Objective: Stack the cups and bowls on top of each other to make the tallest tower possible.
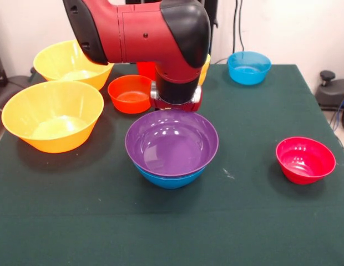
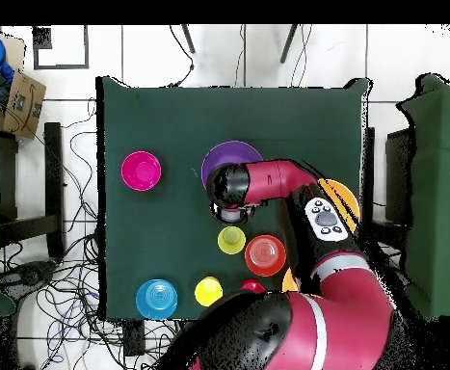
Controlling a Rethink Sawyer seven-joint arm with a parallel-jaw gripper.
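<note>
The red and black arm (image 1: 144, 33) hung low over the green table (image 1: 255, 221), just behind the tower.

Its gripper (image 1: 176, 100) was hidden beneath the wrist, so I could not tell how it stood; two large yellow-orange bowls (image 1: 52, 115) sat at one side, touching or nearly so; the purple bowl (image 1: 171, 142) lay nested in the blue bowl (image 1: 171, 180) mid-table; the pink-red bowl (image 1: 305, 159) sat well apart; an orange-red bowl (image 1: 130, 93) and a light-blue bowl (image 1: 248, 67) stood farther back; overhead, two yellow cups (image 2: 231, 239) and a red cup (image 2: 253, 286) stood near the arm.
</note>
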